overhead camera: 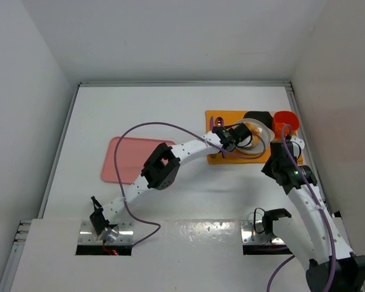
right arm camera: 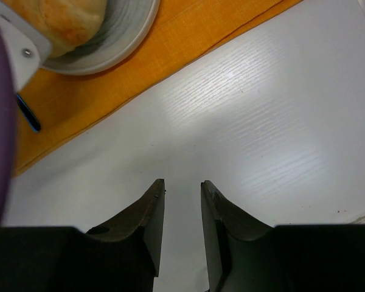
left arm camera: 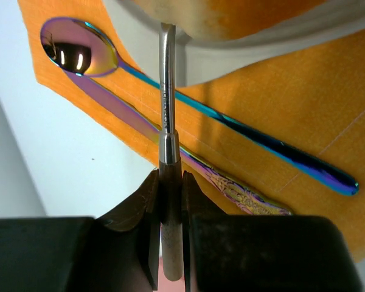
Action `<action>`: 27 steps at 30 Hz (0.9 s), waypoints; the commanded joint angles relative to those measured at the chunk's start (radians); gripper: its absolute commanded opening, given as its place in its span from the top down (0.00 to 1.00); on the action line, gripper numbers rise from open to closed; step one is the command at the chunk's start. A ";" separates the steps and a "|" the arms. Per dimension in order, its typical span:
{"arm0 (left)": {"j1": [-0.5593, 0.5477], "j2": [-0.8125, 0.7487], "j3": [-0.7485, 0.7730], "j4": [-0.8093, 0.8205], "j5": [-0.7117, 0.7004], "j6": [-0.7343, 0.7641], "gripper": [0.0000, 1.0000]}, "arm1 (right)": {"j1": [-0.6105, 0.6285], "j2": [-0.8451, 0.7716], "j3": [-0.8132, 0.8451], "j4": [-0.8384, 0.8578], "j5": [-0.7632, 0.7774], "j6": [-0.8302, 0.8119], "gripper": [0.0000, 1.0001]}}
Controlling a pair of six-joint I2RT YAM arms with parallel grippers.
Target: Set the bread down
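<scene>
**Left:** a flat pink rectangular tray [overhead camera: 131,159] lies on the white bench [overhead camera: 188,109].

**Centre-right:** an orange cloth placemat [left arm camera: 280,91] carries a pale grey ribbed plate [right arm camera: 131,27] holding the bread [right arm camera: 67,18], a golden-brown bun. An iridescent metal spoon [left arm camera: 85,55] lies beside the plate. A black cup [overhead camera: 257,117] and an orange cup [overhead camera: 285,119] stand at the mat's far edge.

**Arms:** the left arm reaches across to the plate. The left end effector [left arm camera: 170,182] pinches a slim steel utensil handle [left arm camera: 166,91], whose tip is hidden by the bread. The right end effector [right arm camera: 182,188] hovers over bare bench, fingers slightly apart, holding nothing.
</scene>
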 commanded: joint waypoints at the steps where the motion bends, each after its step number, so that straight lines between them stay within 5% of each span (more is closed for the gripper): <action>1: -0.049 -0.029 -0.042 0.129 -0.133 0.103 1.00 | -0.009 -0.013 -0.010 0.004 0.012 -0.010 0.70; 10: -0.084 -0.009 -0.096 0.312 -0.332 0.296 1.00 | -0.012 -0.021 -0.005 0.001 0.010 -0.019 0.70; 21: -0.023 -0.034 -0.170 0.773 -0.549 0.600 1.00 | -0.013 -0.034 -0.008 0.015 -0.016 -0.019 0.71; 27: 0.023 -0.034 -0.099 0.813 -0.560 0.622 1.00 | -0.012 -0.039 -0.008 0.017 -0.022 -0.016 0.71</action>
